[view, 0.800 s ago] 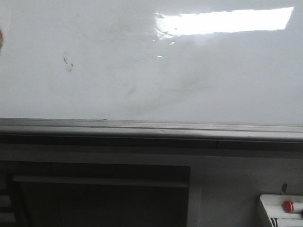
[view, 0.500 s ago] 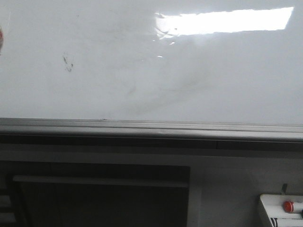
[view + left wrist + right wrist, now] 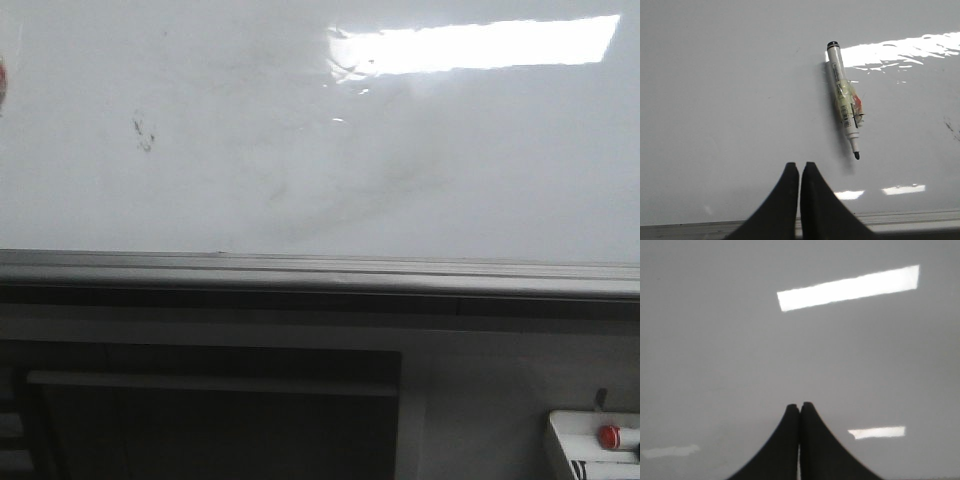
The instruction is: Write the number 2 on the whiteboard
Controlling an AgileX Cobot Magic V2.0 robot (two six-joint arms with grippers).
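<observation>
Whiteboard (image 3: 420,170): no digit 2 showing. Marker (image 3: 844,100) lying uncapped on it, just beyond left tool (image 3: 800,167), untouched. Both tools, right (image 3: 800,407) included, pinching shut, empty.

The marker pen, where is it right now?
The marker pen shows only in the left wrist view, lying uncapped against the whiteboard, apart from the closed left end effector and beside the bright glare.
</observation>
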